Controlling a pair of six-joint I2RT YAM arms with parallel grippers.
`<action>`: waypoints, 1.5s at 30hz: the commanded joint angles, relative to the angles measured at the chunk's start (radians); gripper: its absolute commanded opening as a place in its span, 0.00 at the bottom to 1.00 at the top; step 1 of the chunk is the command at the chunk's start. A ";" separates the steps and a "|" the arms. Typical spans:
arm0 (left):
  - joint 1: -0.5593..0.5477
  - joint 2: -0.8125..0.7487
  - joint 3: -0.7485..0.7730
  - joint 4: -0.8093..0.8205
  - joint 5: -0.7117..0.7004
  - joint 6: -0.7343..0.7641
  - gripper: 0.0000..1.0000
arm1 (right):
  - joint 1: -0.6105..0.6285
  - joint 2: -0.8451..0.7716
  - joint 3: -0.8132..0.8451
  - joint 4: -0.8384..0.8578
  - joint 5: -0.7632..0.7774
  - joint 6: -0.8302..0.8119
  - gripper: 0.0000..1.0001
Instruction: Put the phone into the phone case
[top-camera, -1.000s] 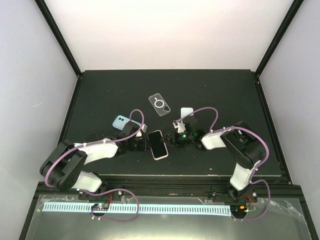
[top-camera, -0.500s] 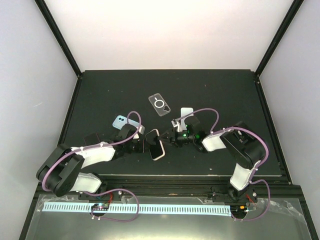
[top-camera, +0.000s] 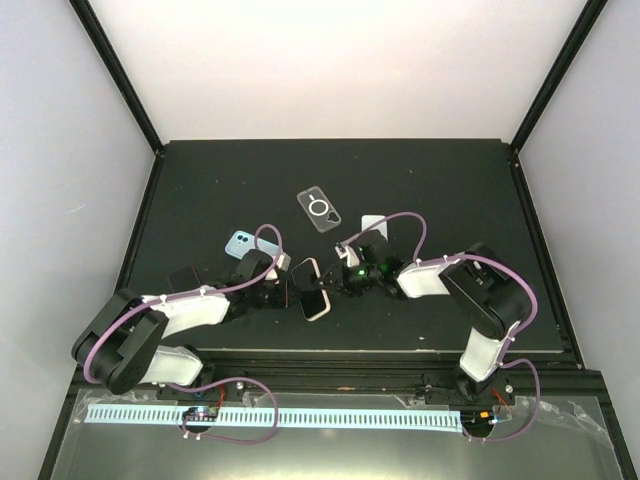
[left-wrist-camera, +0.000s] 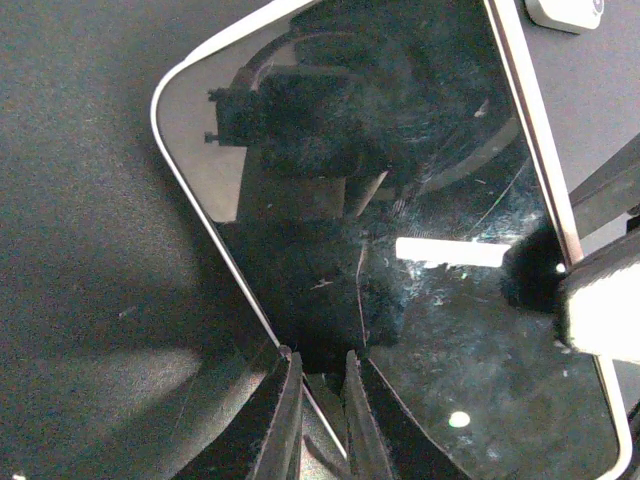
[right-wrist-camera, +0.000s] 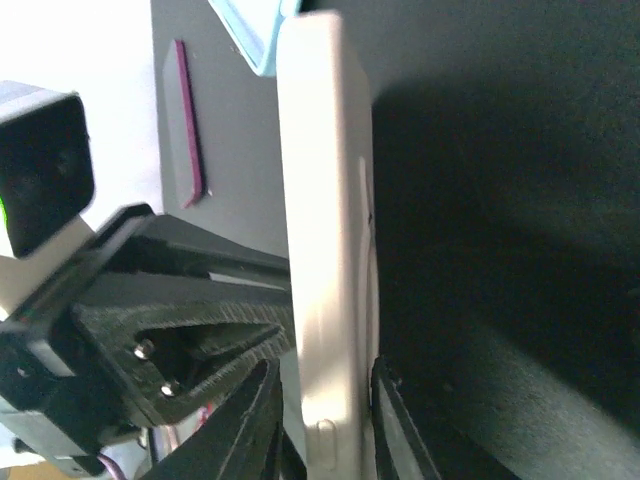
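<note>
Phone (top-camera: 312, 291), screen up, lengthwise near-to-far, clamped by left end effector (left-wrist-camera: 318, 362) and right end effector (right-wrist-camera: 322, 388).

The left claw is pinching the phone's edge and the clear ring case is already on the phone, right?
No. The left claw does pinch the phone's edge, but the clear ring case is not on it: the top view shows it lying on the table farther back, apart.

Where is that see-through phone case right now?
In the top view the clear case lies flat mid-table, beyond the phone, between the blue case and a white item.
</note>
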 joint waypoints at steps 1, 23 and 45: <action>-0.013 -0.008 -0.008 -0.032 0.039 -0.007 0.14 | 0.013 0.013 0.028 -0.054 0.019 -0.048 0.23; 0.346 -0.622 0.037 -0.266 0.407 -0.044 0.79 | 0.000 -0.249 -0.005 0.165 -0.268 0.001 0.16; 0.386 -0.810 -0.072 0.371 0.612 -0.529 0.51 | 0.007 -0.387 -0.051 0.586 -0.376 0.340 0.16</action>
